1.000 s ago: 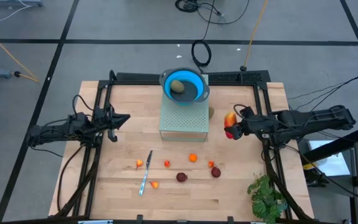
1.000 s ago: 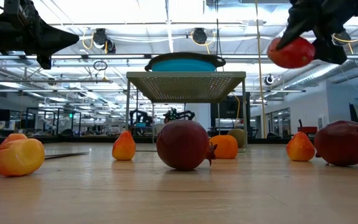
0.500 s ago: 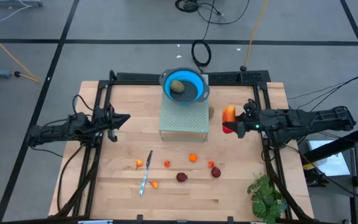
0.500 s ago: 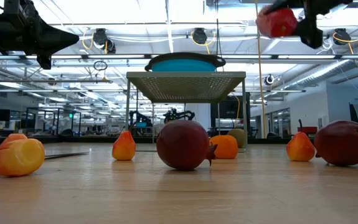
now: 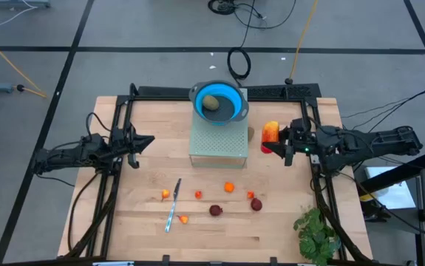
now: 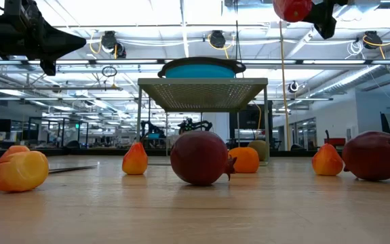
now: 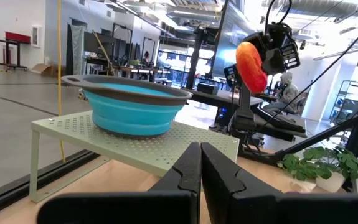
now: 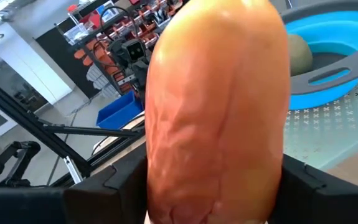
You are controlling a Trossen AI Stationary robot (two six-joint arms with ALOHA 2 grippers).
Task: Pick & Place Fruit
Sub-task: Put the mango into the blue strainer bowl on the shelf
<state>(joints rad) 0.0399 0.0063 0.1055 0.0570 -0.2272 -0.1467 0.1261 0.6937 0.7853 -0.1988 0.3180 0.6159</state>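
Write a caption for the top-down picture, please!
Right hand carries a red-orange fruit toward the blue bowl.

On my wooden counter (image 5: 109, 222) I see a pale green perforated metal stand (image 5: 218, 140) carrying a blue collapsible bowl (image 5: 230, 111), a slim silver knife (image 5: 173, 206), and a green leafy plant (image 5: 315, 235).

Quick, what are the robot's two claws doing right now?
Left gripper: jaws closed, holding nothing, waiting at the table's left side.
Right gripper: jaws closed on the red-orange-yellow fruit, lifted beside the blue bowl.
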